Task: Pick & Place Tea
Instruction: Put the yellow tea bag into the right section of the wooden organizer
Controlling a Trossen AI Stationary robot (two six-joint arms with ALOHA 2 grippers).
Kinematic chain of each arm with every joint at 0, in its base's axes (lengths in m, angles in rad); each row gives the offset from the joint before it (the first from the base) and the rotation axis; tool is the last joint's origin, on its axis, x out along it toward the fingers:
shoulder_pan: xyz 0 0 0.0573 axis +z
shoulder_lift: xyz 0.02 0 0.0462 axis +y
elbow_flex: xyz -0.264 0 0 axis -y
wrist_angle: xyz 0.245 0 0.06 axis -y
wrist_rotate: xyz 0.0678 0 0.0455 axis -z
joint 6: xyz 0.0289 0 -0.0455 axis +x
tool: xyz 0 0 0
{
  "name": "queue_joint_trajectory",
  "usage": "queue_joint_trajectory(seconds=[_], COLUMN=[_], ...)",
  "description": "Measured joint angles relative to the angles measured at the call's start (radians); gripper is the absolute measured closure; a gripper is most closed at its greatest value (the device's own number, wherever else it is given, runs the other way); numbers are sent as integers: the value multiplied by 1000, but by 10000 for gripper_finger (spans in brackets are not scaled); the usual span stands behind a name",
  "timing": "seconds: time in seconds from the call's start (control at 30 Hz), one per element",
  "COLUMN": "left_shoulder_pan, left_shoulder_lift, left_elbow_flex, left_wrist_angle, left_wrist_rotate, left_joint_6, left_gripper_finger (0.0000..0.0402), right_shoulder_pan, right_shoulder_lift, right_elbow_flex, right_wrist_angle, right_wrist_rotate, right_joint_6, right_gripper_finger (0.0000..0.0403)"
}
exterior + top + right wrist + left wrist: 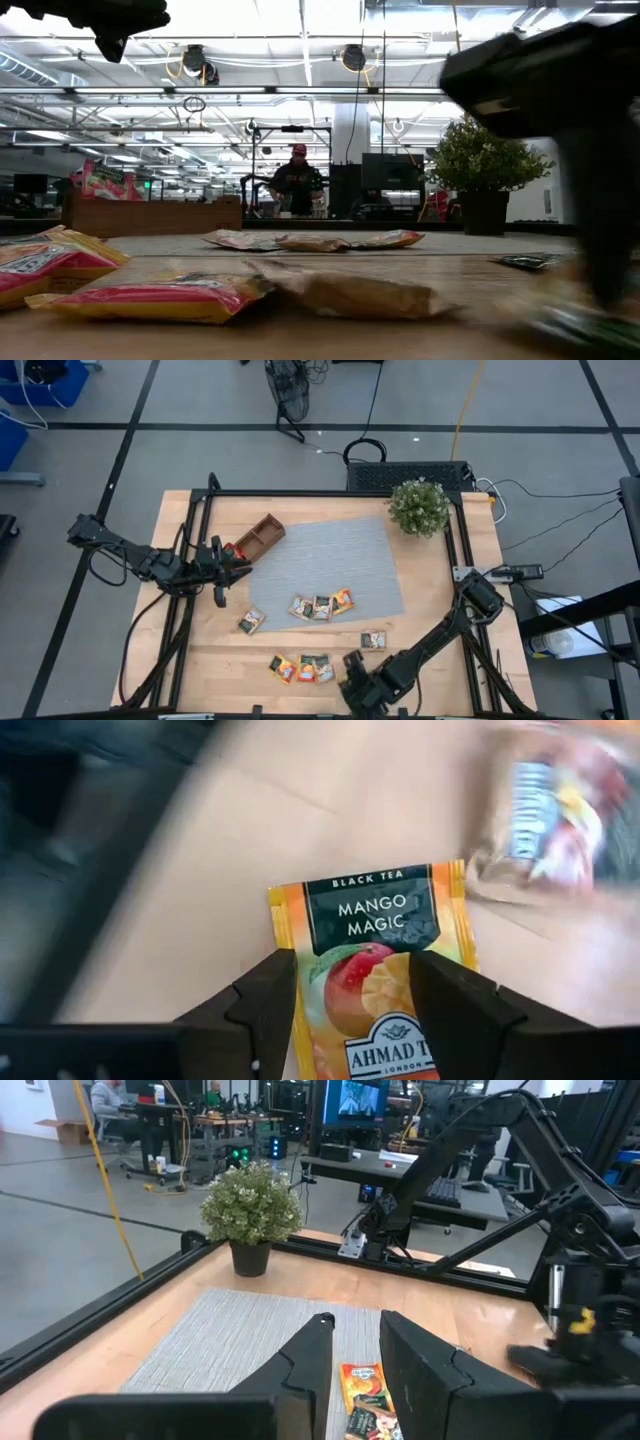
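Observation:
An orange "Mango Magic" tea sachet [385,935] lies flat on the wooden table near its near edge. My right gripper [352,975] points steeply down over it, open, with one finger on each side of the sachet's middle; I cannot tell whether they touch it. More tea sachets lie loose: three on the grey mat [321,606], several on the bare wood [303,668], [251,621], [373,640]. My left gripper [355,1325] waits level at the table's left [232,565], slightly open, with nothing between its fingers.
A brown wooden compartment tray [262,535] sits at the grey mat's [335,555] far left corner. A potted plant [418,507] stands at the far right. Black frame rails [190,610] run along both table sides. A person stands in the room beyond the table [297,185].

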Motion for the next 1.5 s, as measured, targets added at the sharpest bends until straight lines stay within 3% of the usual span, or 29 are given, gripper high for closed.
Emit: queue_joint_trajectory(seconds=[0.17, 0.33, 0.53, 0.77, 0.97, 1.17, 1.37, 1.5], left_shoulder_pan=[0, 0, 0, 0, 0, 0, 0, 0], left_shoulder_lift=[0, 0, 0, 0, 0, 0, 0, 0], left_elbow_flex=[0, 0, 0, 0, 0, 0, 0, 0], left_wrist_angle=[2, 1, 0, 0, -1, 0, -1, 2], left_wrist_rotate=[0, 0, 0, 0, 0, 0, 0, 0], left_joint_6=[0, 0, 0, 0, 0, 0, 0, 0], left_gripper_finger=[309, 309, 309, 309, 309, 309, 309, 309], right_shoulder_pan=[-47, -72, -102, -200, -227, -257, -283, -289], right_shoulder_lift=[-37, -82, -141, -136, -144, -144, -149, -149], right_elbow_flex=[-4, -8, -6, -41, -158, -311, -406, -417], right_wrist_angle=[-105, -90, -148, -87, 46, 158, 229, 245], right_wrist_rotate=[186, 198, 346, -11, -89, -137, -192, -186], right_joint_6=[51, -52, -127, -65, -62, 58, 106, 108], right_gripper_finger=[222, 222, 222, 222, 222, 229, 292, 374])
